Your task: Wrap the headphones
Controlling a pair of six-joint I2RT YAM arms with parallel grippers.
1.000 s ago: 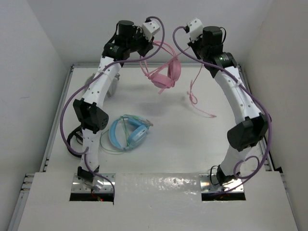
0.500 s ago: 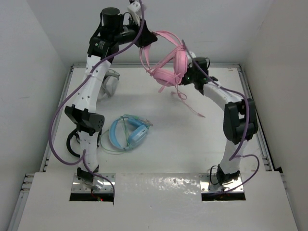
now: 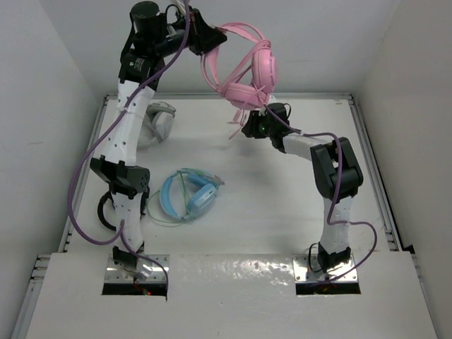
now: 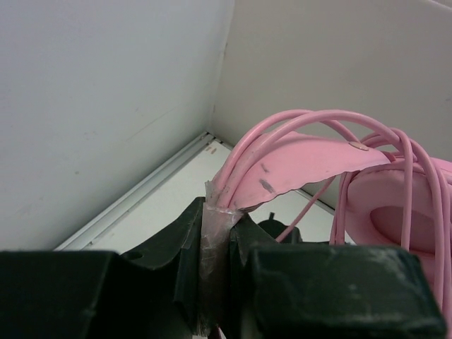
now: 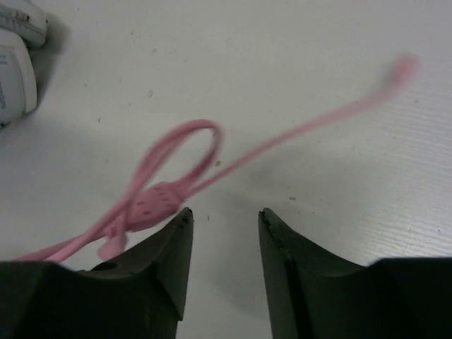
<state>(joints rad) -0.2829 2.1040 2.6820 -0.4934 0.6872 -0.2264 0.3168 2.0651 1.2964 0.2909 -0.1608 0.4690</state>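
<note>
The pink headphones [image 3: 248,74] hang in the air at the back of the table. My left gripper [image 3: 212,37] is shut on their headband, and the left wrist view shows the band [image 4: 282,169] clamped between the jaws, with cable loops [image 4: 321,116] over it and an ear cup [image 4: 395,212] at the right. My right gripper [image 3: 248,128] is low over the table under the ear cups, open and empty. In the right wrist view the thin pink cable [image 5: 152,201], with its inline piece, lies just left of the right gripper [image 5: 224,215].
Light-blue headphones [image 3: 187,195] lie on the table in the near-left middle. Grey headphones [image 3: 159,121] lie at the back left and also show in the right wrist view [image 5: 14,60]. White walls close in the table on three sides.
My left gripper has lifted the pink headphones higher. My right arm has dropped from high up and reached left, low under the headphones by the hanging cable.
</note>
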